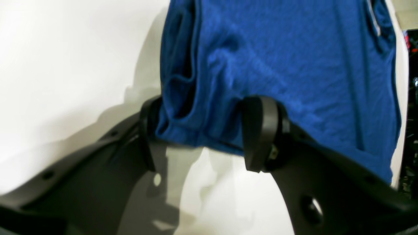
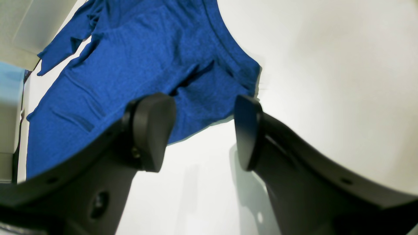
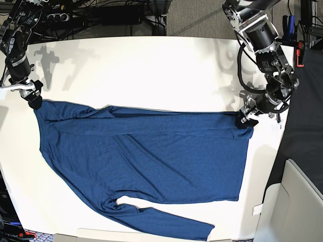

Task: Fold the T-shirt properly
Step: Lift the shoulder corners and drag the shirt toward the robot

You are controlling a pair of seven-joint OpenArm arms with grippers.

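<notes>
The T-shirt (image 3: pixel 146 156), a plain blue long-sleeved knit, lies spread across the white table (image 3: pixel 141 70). Its upper part is folded over in a long band, and one sleeve (image 3: pixel 166 222) trails along the near edge. At the shirt's right end, my left gripper (image 3: pixel 246 120) stands open. Its jaws (image 1: pixel 204 133) straddle the bunched, folded edge of the T-shirt (image 1: pixel 277 58) without pinching it. Over the shirt's far left corner my right gripper (image 3: pixel 33 97) is open too. In the right wrist view, the cloth (image 2: pixel 137 58) lies just beyond its fingertips (image 2: pixel 200 130).
Cables and dark equipment (image 3: pixel 106 12) run along the table's far edge. A black surface (image 3: pixel 303 126) and a pale box (image 3: pixel 298 201) border the table on the right. The table's left edge (image 3: pixel 4 166) runs close to the shirt.
</notes>
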